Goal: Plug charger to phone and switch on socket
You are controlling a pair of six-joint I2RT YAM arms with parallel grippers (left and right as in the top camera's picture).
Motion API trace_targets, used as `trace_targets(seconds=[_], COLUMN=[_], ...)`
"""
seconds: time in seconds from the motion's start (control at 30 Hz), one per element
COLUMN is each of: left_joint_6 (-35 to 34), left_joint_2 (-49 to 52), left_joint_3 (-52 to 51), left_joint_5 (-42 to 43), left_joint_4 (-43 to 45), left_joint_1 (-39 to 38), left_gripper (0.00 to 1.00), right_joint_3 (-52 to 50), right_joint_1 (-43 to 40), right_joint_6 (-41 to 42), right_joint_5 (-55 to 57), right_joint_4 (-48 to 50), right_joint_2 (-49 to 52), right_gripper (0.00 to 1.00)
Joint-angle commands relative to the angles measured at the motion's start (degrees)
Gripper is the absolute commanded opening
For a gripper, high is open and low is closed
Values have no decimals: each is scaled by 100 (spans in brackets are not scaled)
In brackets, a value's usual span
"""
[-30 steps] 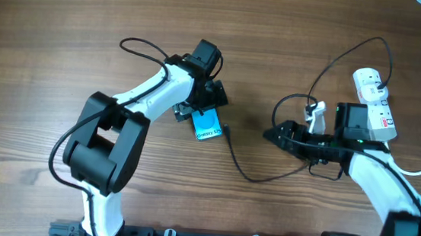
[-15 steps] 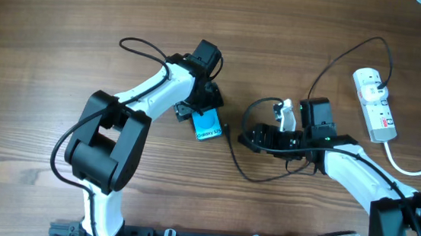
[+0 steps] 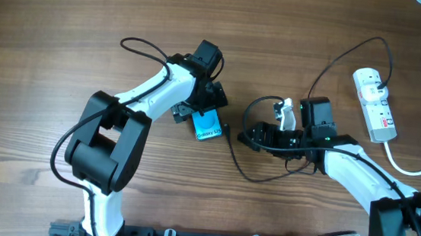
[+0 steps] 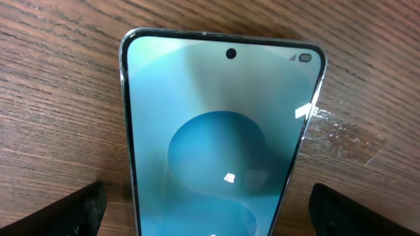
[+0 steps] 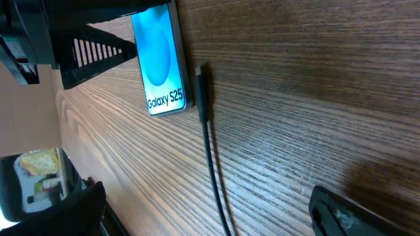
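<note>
OVERHEAD
- phone (image 3: 207,124): flat on the table (image 3: 50,27), screen up, mid-table, at the tip of the left gripper (image 3: 200,109).
- charger (image 3: 249,179): connector tip just beside the phone's right edge, not plugged. The cable loops under the right gripper (image 3: 248,137) and runs up to the socket (image 3: 374,106).
- socket: far right, well apart from both grippers. Switch state is too small to tell.
- risk: your right arm hangs over the slack. A reach for the tip could drag the loop and flick the connector away.
- risk, later: the socket's red switches look small, so a broad fingertip may miss.

LEFT WRIST
- fingers (image 4: 69,210): spread wide either side of the phone (image 4: 220,151), with bare wood showing on both sides, gripping nothing.
- risk: the phone is unclamped. Push a plug in now and I judge it slides on the wood rather than mating. If you close unevenly, one finger will skew it first.

RIGHT WRIST
- fingers (image 5: 357,210): wide apart, empty, well back from the connector.
- charger (image 5: 202,92): tip lies alongside the phone (image 5: 159,62) near its "Galaxy S25" end, parallel to the long edge and not facing any port.
- risk: the thin cable lies flat on the table. Expect the fingers to scrape wood, or to pinch too far behind the tip and leave it floppy.
- risk: the tip needs shifting below the phone's bottom end before insertion. A skewed approach would likely jam on the frame.
</note>
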Motion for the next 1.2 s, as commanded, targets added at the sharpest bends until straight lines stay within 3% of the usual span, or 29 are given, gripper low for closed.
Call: trace_targets(seconds=[0.0, 0.63, 0.9, 1.17], left_joint_6=[33, 328, 306, 334], left_joint_2=[293, 293, 293, 293], left_joint_3=[-168, -240, -365, -367], left_joint_5=[-42, -42, -376, -813], left_joint_4=[20, 42, 66, -450], left_joint_1=[4, -140, -293, -87], left_gripper=[100, 99, 83, 82], right_joint_3=[20, 15, 15, 15], right_joint_1=[33, 55, 55, 57], right_joint_6=[28, 11, 13, 15], right_joint_5=[-138, -133, -133, -140], right_joint_4=[11, -52, -48, 79], right_joint_2=[52, 52, 52, 52], right_gripper=[100, 100, 100, 100])
